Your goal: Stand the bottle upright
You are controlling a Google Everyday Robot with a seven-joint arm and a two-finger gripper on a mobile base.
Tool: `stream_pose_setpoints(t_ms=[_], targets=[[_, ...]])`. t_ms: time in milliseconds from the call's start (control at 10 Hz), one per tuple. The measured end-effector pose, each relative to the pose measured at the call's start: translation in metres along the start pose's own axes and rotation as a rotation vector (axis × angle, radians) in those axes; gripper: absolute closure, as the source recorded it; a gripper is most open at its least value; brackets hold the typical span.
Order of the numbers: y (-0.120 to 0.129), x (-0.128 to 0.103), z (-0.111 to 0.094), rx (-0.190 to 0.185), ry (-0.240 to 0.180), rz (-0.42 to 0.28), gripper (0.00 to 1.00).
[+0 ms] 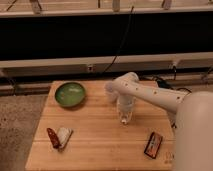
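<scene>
floor (17,120): speckled grey | table (100,132): wood | behind: dark panel (70,37), pale rails (55,63)

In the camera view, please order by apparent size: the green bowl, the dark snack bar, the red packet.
1. Green bowl, clearly largest.
2. Dark snack bar.
3. Red packet, slimmer, but nearly alike in length, so this rank is unsure.
The gripper, shut, points down at the middle of the table.

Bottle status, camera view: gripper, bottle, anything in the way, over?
Gripper shut, down at wooden table centre. Small clear plastic bottle at its tips, pose unclear. Translucent whitish cup close behind white arm.
</scene>
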Motion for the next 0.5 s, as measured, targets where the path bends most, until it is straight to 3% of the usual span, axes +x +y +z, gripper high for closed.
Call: stream_pose_setpoints(t_ms=[200,500], targets=[[-0.001,0.000,-0.012,0.011,-0.005,0.023,1.00],[-0.002,-0.003,-0.052,0.016,-0.017,0.103,1.00]])
